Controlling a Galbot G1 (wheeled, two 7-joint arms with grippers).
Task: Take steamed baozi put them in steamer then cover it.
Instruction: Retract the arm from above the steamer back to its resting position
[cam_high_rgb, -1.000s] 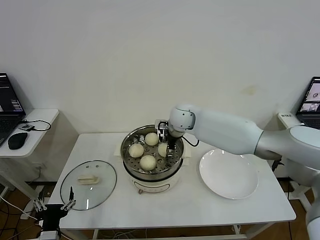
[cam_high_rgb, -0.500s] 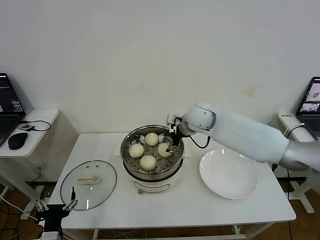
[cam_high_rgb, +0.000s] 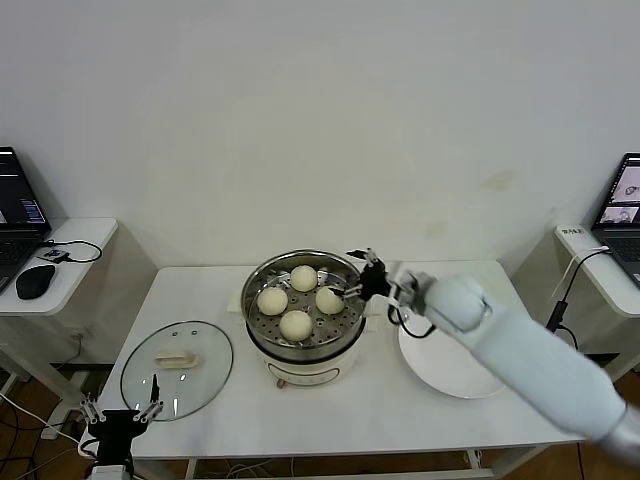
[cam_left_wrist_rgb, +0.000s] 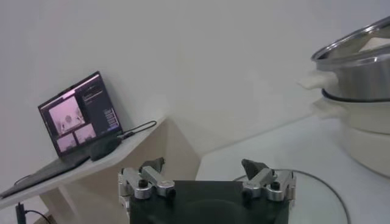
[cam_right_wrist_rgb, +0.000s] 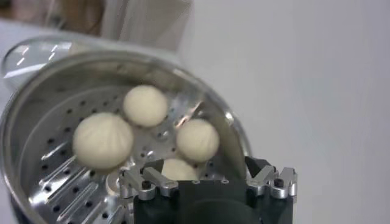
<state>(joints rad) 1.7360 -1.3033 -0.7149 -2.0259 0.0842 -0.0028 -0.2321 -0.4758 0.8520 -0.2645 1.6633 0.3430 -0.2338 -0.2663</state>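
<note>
Four steamed baozi sit on the perforated tray inside the steamer at the middle of the white table in the head view. The right gripper hangs over the pot's right rim, fingers spread and holding nothing, and the white plate looks bare. The cover lies flat on the table to the robot's left of the steamer, handle up. The left gripper waits at the table's near edge, just beside the cover, fingers spread.

From the left wrist view, the left gripper is wide open and empty, with the cover's rim just ahead and the steamer beyond.

From the right wrist view, the right gripper shows parted fingers above the pot's edge, all four steamed baozi resting on the tray.

Loading appears finished, so covering is the step in hand. That next move likely calls for the left gripper to close on the cover's handle, lift it, carry it over the pot and set it level on the rim, once the right arm is clear.
</note>
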